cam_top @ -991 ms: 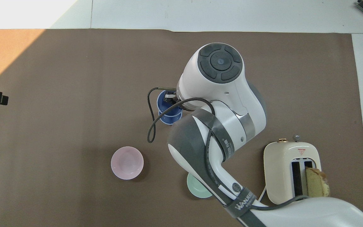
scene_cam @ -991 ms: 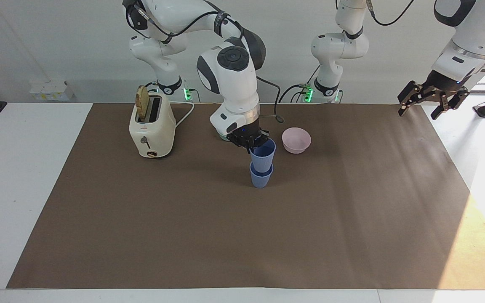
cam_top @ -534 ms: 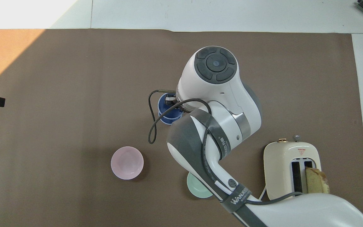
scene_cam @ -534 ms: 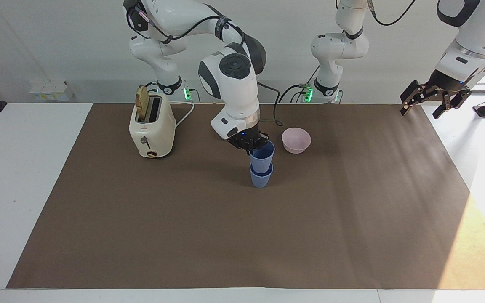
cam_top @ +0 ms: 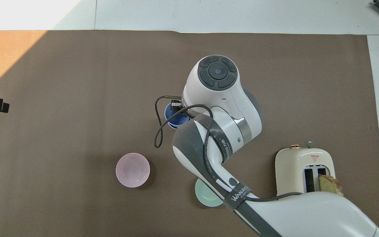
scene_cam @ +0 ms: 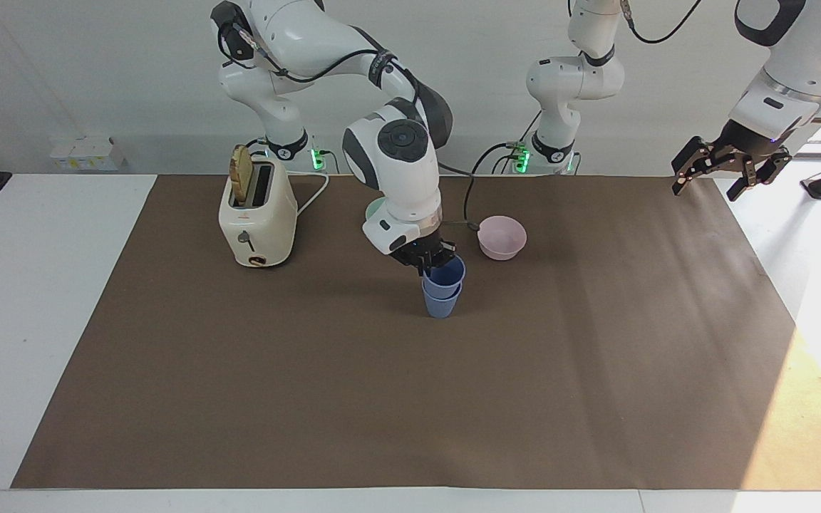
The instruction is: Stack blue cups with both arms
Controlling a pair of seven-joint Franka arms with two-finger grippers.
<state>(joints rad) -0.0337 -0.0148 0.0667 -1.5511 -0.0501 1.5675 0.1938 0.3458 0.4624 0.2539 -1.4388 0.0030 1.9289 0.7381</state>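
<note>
Gripping the rim of the upper blue cup, the right gripper reaches down from the right arm, with its fingers closed on the edge of that cup on the side toward the toaster. That upper cup sits nested partway into the lower blue cup, which stands upright on the brown mat about midway between the two ends of the table. From overhead the arm's bulky wrist hides most of the pair, so only a dark blue crescent of the cups shows beside it; how deep the upper one has seated is hard to judge, though from across the table a good part of its wall stands above the lower rim. A pink bowl rests on the mat nearer to the robots than the cups and toward the left arm's end, close to them but apart. A teal bowl lies nearer the robots too, largely covered by the right arm. A cream toaster with a slice of bread standing in one slot sits toward the right arm's end. Waiting up in the air over the mat's edge at its own end of the table, the left gripper hangs with its fingers spread wide and nothing between them.
</note>
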